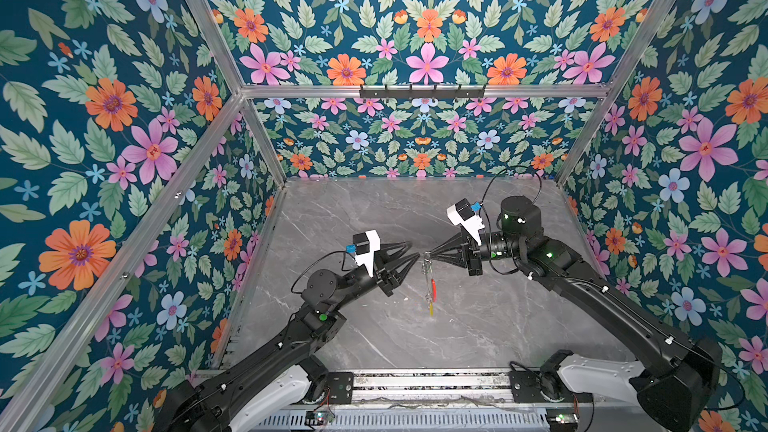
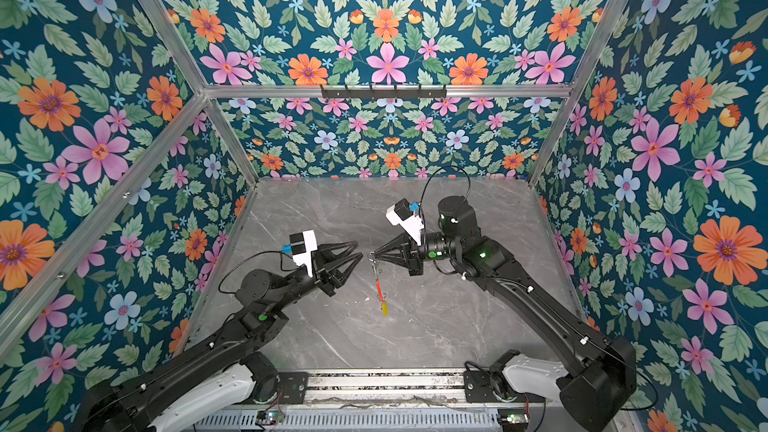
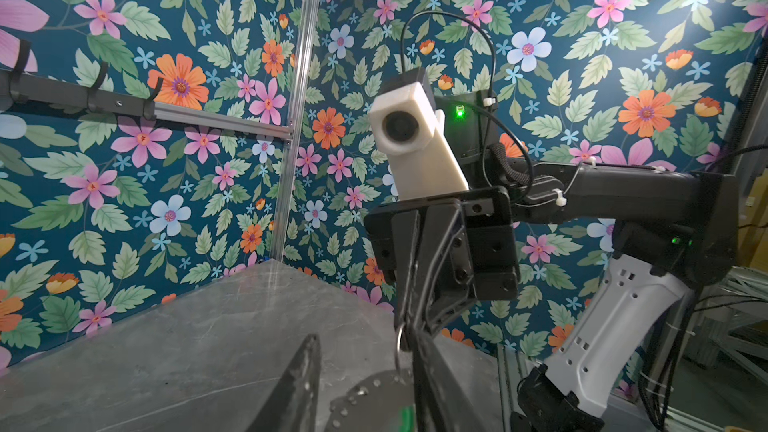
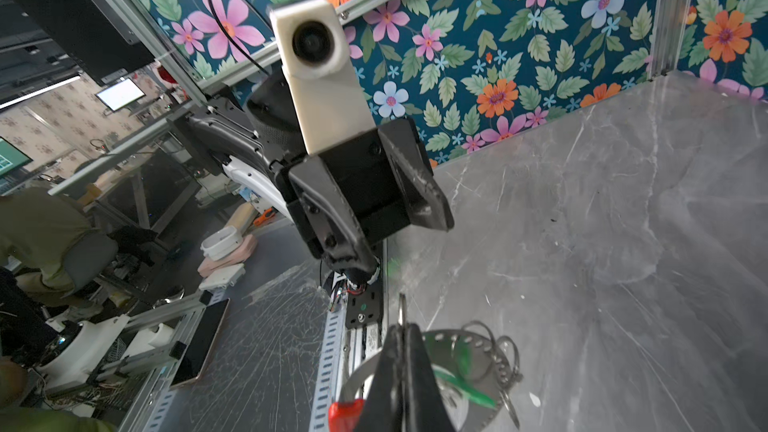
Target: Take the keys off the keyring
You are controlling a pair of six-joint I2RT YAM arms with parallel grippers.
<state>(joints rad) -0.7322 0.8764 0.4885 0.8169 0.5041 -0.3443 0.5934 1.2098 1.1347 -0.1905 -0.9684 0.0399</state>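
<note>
**Two-arm bench, read from the near edge to the far wall.**

A metal rail ran along the near edge of the table and carried both arm bases. From it the two arms reached inward and met over the middle of the table.

The yellow key was the nearest of the task's things. It formed the lowest point of the hanging bunch, clear of the surface. Above it came the red sleeve of the keyring.

The keyring hung over the middle of the table from the right gripper. That gripper's jaws were clamped together on the top of the keyring. In the right wrist view its fingers lay pressed flat against each other. The sleeve, a blurred green key and a cluster of small silver rings hung just beside them.

The left gripper faced the right one tip to tip. Its jaws stood apart with nothing held, and their points were just beside the top of the keyring. In the left wrist view a silver ring showed at the right gripper's tips, with a streak of green below it.

Beyond the grippers the table lay bare up to its far edge. There the flowered wall rose, crossed higher up by a black hook rail.
</note>
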